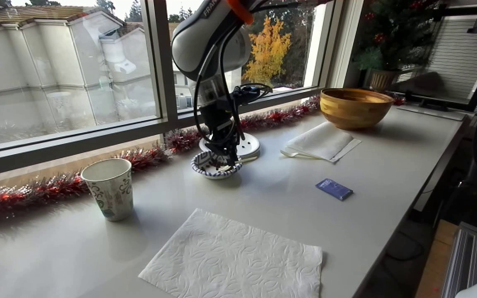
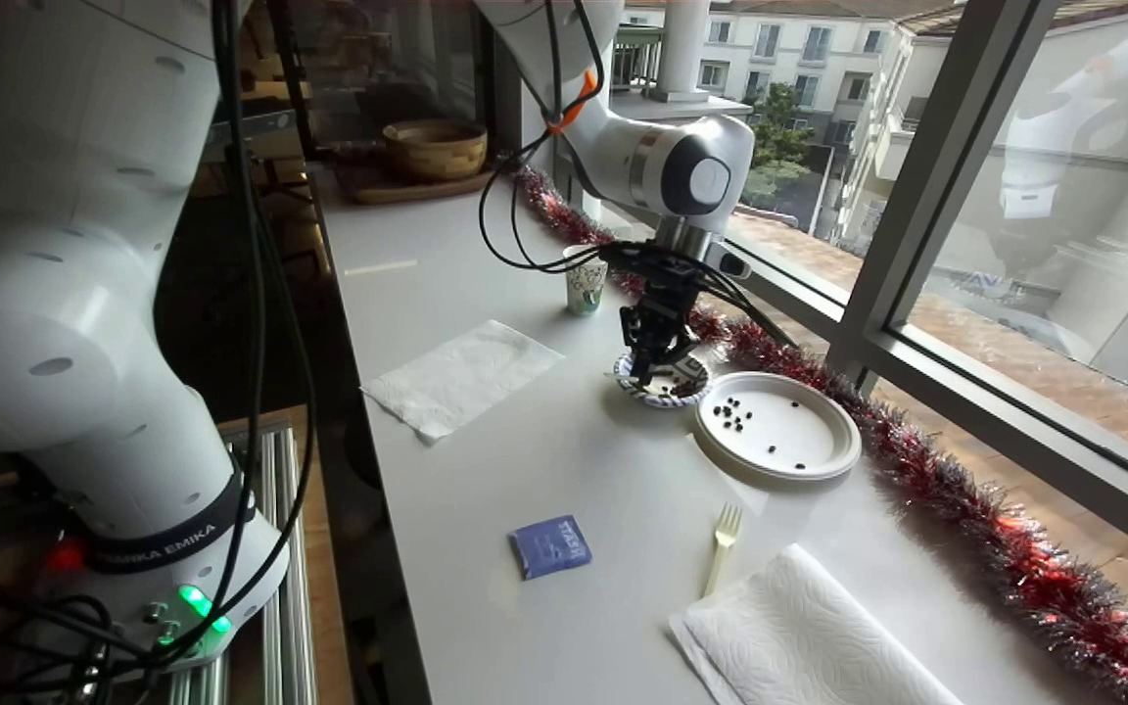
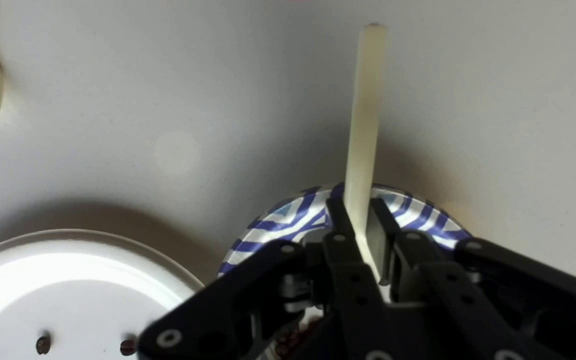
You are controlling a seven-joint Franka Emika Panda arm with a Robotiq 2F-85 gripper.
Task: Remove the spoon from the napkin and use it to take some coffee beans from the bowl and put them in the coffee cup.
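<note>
My gripper (image 3: pixel 359 220) is shut on the handle of the pale cream spoon (image 3: pixel 368 100). It is over the small blue-and-white bowl (image 1: pixel 217 175) in both exterior views (image 2: pixel 667 399). The handle sticks out past the bowl's rim, also in an exterior view (image 1: pixel 246 159). The spoon's scoop end is hidden behind the fingers in the wrist view. Dark coffee beans (image 1: pixel 215 164) lie in the bowl and show partly in the wrist view (image 3: pixel 288 342). The off-white coffee cup (image 1: pixel 112 194) stands upright by the window side (image 2: pixel 585 284). The large white napkin (image 1: pixel 242 256) lies flat with nothing on it (image 2: pixel 466 377).
A white plate (image 2: pixel 779 431) with several loose beans stands beside the bowl. A fork (image 2: pixel 726 539) lies near a folded napkin (image 2: pixel 809 636). A blue packet (image 1: pixel 333 189) and a wooden bowl (image 1: pixel 356 107) are on the table. Red-silver tinsel (image 1: pixel 271 118) runs along the window.
</note>
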